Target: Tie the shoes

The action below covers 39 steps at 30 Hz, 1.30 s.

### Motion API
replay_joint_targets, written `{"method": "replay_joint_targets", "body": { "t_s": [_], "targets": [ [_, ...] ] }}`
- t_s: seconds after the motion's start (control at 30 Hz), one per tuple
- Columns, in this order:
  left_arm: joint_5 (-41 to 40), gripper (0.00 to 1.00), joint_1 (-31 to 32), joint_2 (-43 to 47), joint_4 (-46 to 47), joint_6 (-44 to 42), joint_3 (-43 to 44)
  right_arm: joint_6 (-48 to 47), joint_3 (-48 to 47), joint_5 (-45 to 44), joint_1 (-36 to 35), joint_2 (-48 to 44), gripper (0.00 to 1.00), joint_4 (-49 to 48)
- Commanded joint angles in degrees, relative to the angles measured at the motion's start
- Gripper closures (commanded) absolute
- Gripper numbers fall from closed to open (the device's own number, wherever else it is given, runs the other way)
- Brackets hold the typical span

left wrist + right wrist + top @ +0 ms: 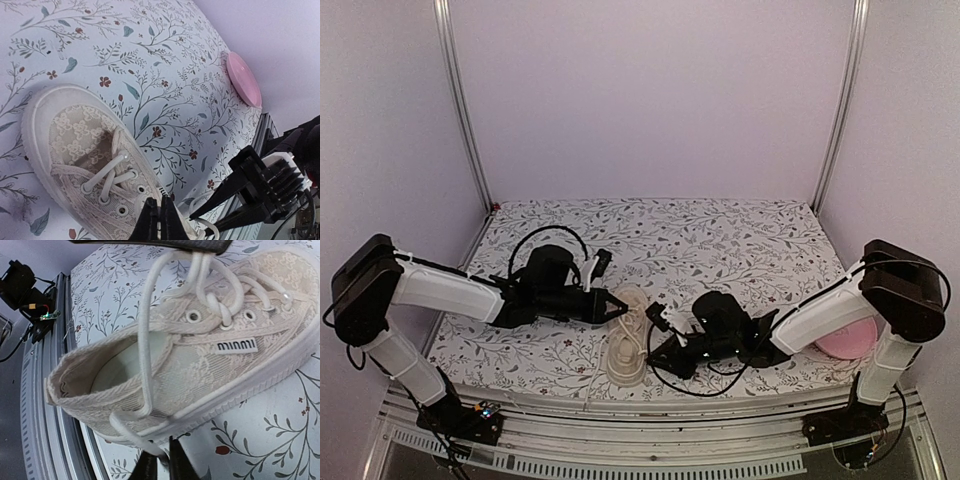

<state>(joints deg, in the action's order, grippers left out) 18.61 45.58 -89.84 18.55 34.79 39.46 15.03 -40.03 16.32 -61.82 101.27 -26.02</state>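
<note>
Cream sneaker [626, 345] is set upright on the floral table [740, 240], near the front edge, between both hands, heel toward the bases. White laces [145, 340] are untied. A loop is held up by the left hand [160, 222], which is clenched on it. A lace end is run between the right hand [161, 460] fingers, which are narrowly apart; grip cannot be told. Judged: the loop should be held taut while the end is pinched firmly and wrapped. "minmi" is read on the side tag [237, 345].

Sneaker [626, 345]: single cream lace-fabric low-top, pale sole, upright on floral desk [720, 240]; white laces [147, 340] untied, trailing loose.
</note>
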Motion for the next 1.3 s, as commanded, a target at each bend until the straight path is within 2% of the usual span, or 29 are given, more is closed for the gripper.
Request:
{"method": "replay_joint_targets", "body": {
  "t_s": [0.0, 0.1, 0.23, 0.37, 0.53, 0.6, 0.63, 0.67, 0.77, 0.8, 0.9, 1.0, 1.17, 1.27],
  "targets": [
    [-1.7, 1.0, -0.5, 2.2, -0.2, -0.5, -0.5, -2.5, -0.3, -9.5, 0.0, -3.3, 0.97, 4.5],
    [-2.4, 1.0, -0.6, 2.7, -0.2, -0.5, -1.1, -2.5, 0.9, -20.1, 0.1, -9.3, 0.98, 11.3],
    [-2.8, 1.0, -0.7, 3.2, -0.1, -0.3, -2.3, -2.8, 1.9, -27.1, 0.0, -18.4, 0.98, 18.7],
    [-3.4, 1.0, -0.7, 3.9, 0.2, 0.1, -3.4, -3.5, 3.5, -29.4, -2.1, -25.4, 0.98, 22.7],
    [-4.6, 1.0, -0.8, 4.8, 0.3, 0.3, -4.5, -1.7, 7.0, -25.7, -5.9, -25.0, 0.94, 26.2],
    [-4.7, 1.0, -1.0, 5.1, 0.3, 0.3, -4.7, 0.4, 8.0, -24.3, -6.8, -24.5, 0.86, 28.4],
    [-4.6, 1.0, -1.0, 5.1, 0.4, 0.3, -4.7, 1.1, 8.5, -23.2, -6.8, -24.8, 0.77, 28.9],
    [-4.4, 1.0, -1.1, 5.2, 0.3, 0.2, -4.7, 1.8, 9.3, -22.2, -6.8, -25.6, 0.67, 28.9],
    [-3.9, 1.0, -1.1, 5.7, 0.4, -0.2, -4.7, 4.1, 11.4, -20.9, -6.6, -29.7, 0.29, 26.3],
    [-3.7, 1.0, -1.0, 5.8, 0.5, -0.3, -4.8, 4.8, 11.7, -19.8, -5.8, -30.3, 0.25, 24.8],
    [-3.5, 1.0, -1.1, 6.1, 0.4, -0.5, -4.6, 6.5, 11.9, -13.3, -0.8, -28.4, 0.24, 19.0],
    [-2.8, 1.0, -1.1, 5.9, 0.5, -0.6, -4.2, 8.0, 11.0, -7.4, 1.2, -23.3, 0.26, 9.9],
    [-2.2, 1.0, -1.1, 5.7, 0.1, -1.0, -3.7, 6.9, 6.9, 0.1, 2.6, -10.7, 0.42, -1.0],
    [-1.9, 1.0, -1.2, 5.7, -0.2, -1.2, -3.4, 5.7, 4.4, 2.5, 3.0, -4.2, 0.46, -4.7]
  ]
}}
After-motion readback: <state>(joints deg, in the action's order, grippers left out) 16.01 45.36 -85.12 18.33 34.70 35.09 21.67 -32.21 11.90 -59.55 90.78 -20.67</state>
